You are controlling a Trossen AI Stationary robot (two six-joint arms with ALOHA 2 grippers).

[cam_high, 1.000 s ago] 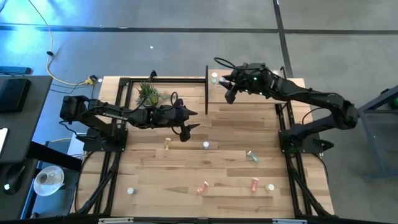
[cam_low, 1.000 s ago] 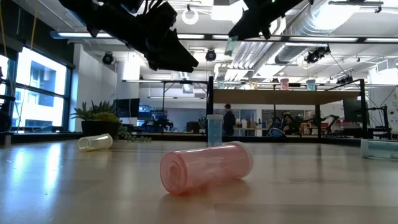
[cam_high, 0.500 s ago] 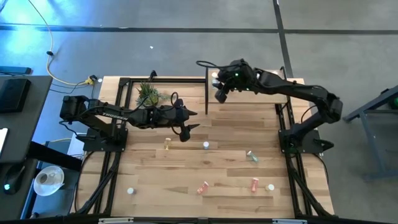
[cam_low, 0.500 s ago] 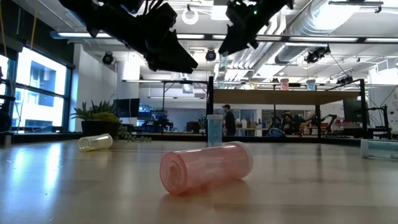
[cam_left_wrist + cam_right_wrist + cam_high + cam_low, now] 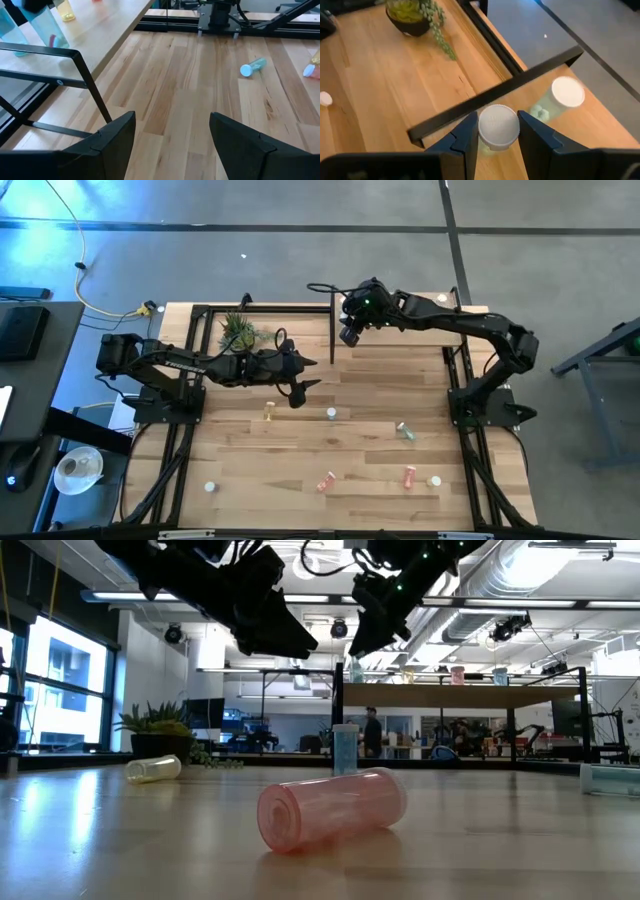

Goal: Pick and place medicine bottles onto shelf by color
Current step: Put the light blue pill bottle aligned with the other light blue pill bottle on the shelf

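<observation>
- Leftward along the raised light-wood shelf (image 5: pixel 400 330) has swung the right claw (image 5: pixel 498 131), clenched on a white-capped teal bottle (image 5: pixel 498 126).
- Lower it upright beside the standing white-capped bottle (image 5: pixel 567 93), then release.
- Left claw (image 5: pixel 172 132) waits spread over the worktop (image 5: pixel 300 450).

This is a robotics lab in an open industrial hall. In the low view, exposed ducts (image 5: pixel 520 575) and strip lights run under a high ceiling, and more black-framed workstations (image 5: pixel 470 725) stand at twelve o'clock beyond the plank table (image 5: pixel 500 840). From above, a polished concrete floor (image 5: pixel 300 250) surrounds the table.
</observation>
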